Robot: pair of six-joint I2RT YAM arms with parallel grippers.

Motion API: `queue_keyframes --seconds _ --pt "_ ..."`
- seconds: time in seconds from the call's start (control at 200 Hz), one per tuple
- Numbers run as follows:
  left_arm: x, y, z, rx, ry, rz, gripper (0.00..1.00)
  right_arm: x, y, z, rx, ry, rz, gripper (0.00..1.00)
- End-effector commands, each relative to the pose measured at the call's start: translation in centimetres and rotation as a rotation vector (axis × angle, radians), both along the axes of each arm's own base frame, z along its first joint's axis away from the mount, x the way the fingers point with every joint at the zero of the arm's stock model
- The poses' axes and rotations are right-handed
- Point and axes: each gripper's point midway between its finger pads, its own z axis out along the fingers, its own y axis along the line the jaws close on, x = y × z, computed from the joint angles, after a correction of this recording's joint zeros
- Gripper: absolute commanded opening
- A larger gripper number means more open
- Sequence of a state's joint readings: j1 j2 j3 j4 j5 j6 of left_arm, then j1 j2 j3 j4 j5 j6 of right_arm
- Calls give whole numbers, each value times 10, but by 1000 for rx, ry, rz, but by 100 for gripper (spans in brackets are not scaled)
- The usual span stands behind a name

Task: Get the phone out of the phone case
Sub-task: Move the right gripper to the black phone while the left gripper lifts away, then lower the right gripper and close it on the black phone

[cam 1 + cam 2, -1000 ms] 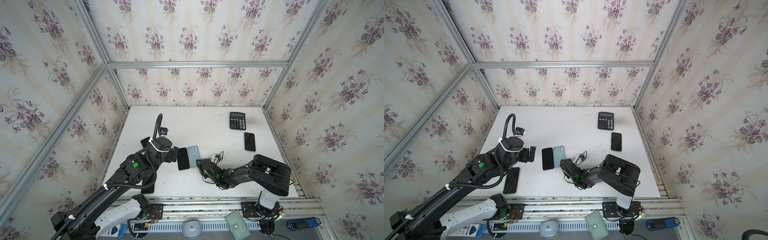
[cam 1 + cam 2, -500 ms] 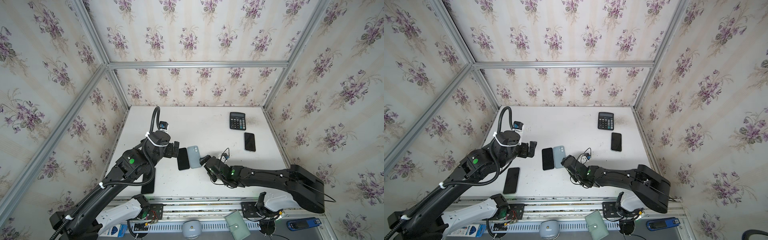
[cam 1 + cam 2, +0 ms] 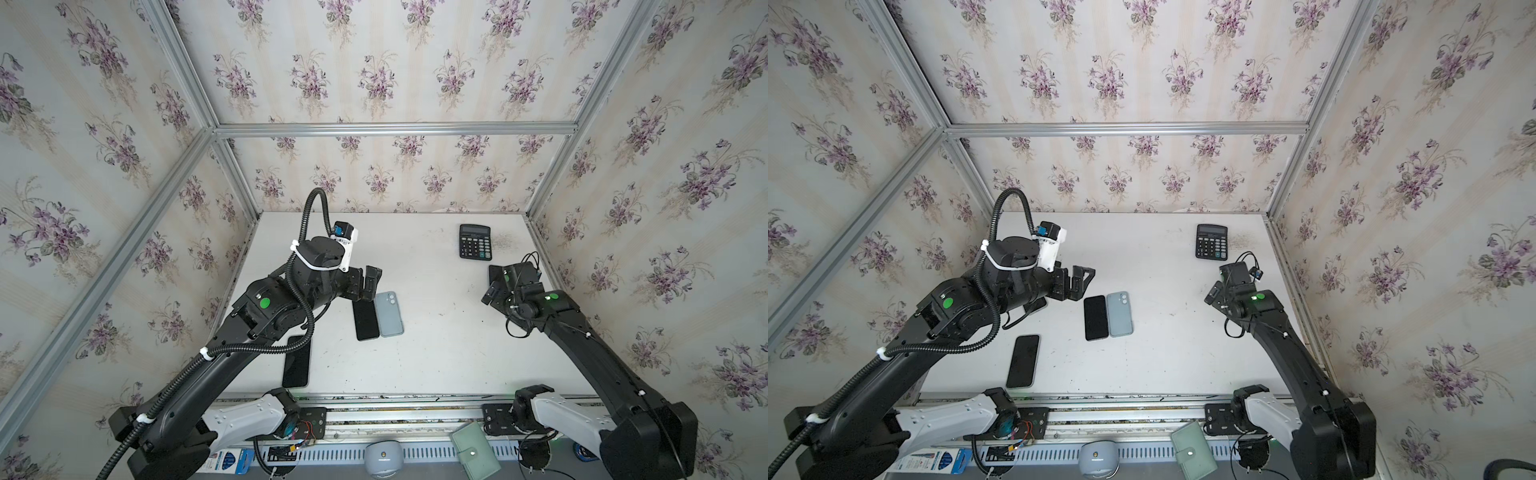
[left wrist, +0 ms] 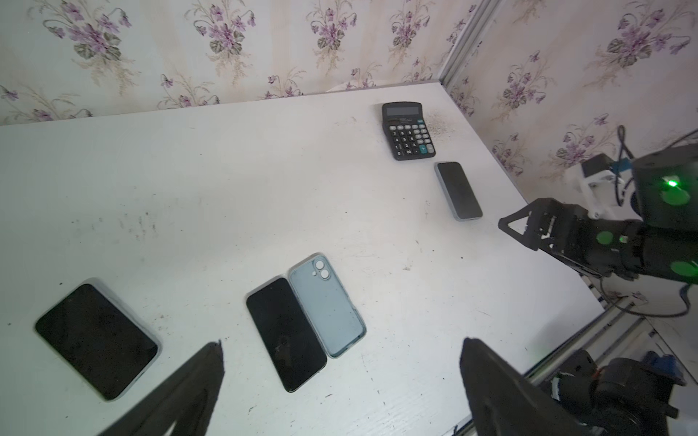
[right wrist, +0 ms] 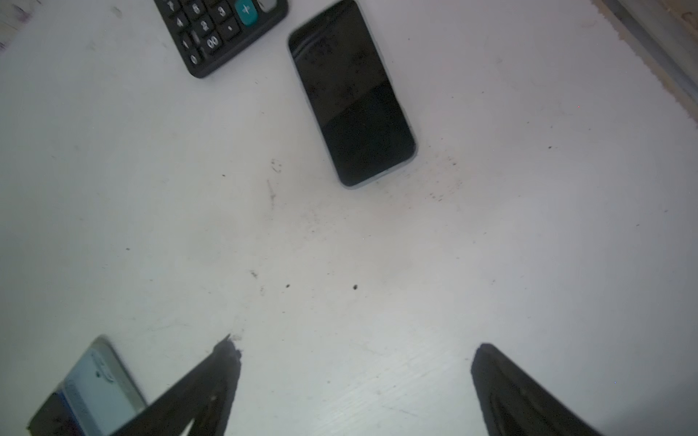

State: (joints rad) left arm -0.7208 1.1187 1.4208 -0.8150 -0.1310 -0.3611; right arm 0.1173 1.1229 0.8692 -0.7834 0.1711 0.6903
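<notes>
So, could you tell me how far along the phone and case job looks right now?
Done, it seems: the phone lies screen-up on the table, right beside the blue case, which looks empty. In hand: nothing; the left end effector hangs open near the pair, and the right end effector is open over by the calculator. Left: apparently handling the other phone by the calculator.

I'm seeing purple-flowered wallpaper [image 3: 374, 62] covering the walls [image 3: 665, 166], aluminium framing [image 3: 395, 129] running along the corners, and a scuffed white tabletop [image 3: 436, 353] sitting under even light.
</notes>
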Motion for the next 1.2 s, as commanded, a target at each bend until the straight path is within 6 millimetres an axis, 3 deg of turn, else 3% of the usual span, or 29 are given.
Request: queue_keyframes --seconds 0.0,0.25,0.505,0.864,0.884,1.194 --pt "-1 -16 9 -67 8 -53 100 9 -10 -12 -70 120 296 99" --pt "2 -20 15 -77 5 -55 100 82 -11 -36 -44 129 456 99" --pt "5 -17 14 -71 4 -32 100 116 -27 -65 -74 194 473 99" --pt "18 -26 16 -54 5 -32 100 123 -45 -94 -101 314 485 99" --pt "23 -31 7 -36 26 -32 100 123 -46 -94 -100 315 483 99" --pt "33 -45 1 -36 56 -48 100 121 -46 -108 -54 331 501 98"
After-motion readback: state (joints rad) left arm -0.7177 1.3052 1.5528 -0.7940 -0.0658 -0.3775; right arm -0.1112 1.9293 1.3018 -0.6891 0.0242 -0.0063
